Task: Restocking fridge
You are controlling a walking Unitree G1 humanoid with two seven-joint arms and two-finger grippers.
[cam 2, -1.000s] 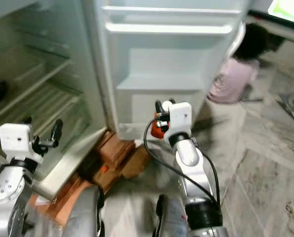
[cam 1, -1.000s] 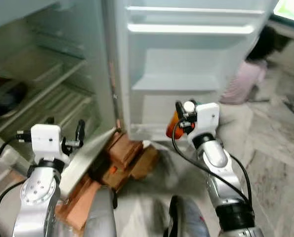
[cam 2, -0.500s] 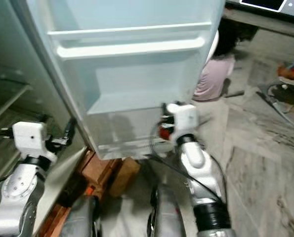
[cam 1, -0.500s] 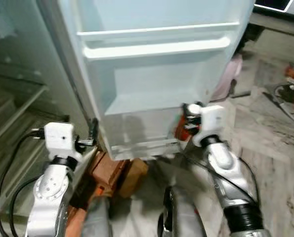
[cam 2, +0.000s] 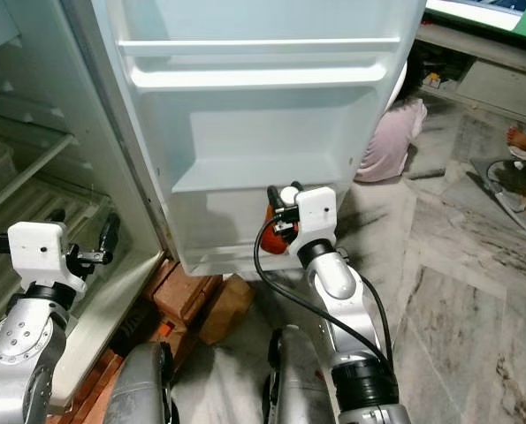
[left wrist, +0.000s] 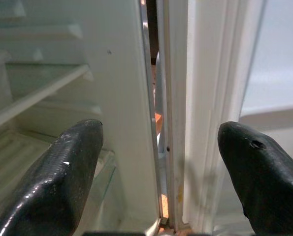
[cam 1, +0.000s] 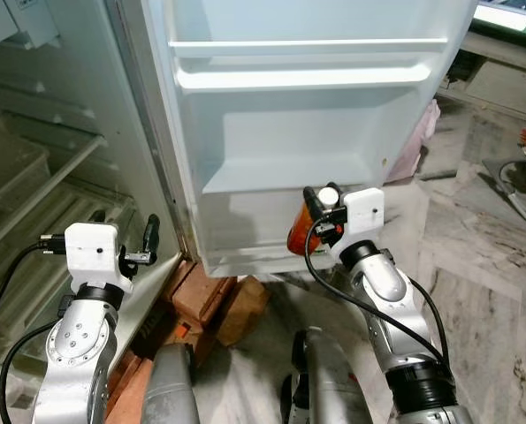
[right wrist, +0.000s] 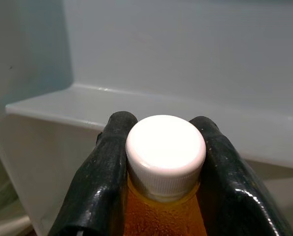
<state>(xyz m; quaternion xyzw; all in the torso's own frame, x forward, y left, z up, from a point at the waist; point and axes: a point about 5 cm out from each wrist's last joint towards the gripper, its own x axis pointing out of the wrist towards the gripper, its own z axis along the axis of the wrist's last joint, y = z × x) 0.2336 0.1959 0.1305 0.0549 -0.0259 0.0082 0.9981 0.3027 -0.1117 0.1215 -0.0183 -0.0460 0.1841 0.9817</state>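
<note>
Probably a home kitchen, open fridge (cam 1: 307,132), marble floor (cam 2: 475,291)

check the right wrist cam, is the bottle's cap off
No, the white cap sits on the orange bottle, whose neck is clamped between the right gripper's two black fingers.

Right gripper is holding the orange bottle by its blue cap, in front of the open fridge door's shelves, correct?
Not quite: the cap is white, as the right wrist view shows. The right gripper does hold the orange bottle at its cap, before the open fridge door.
</note>
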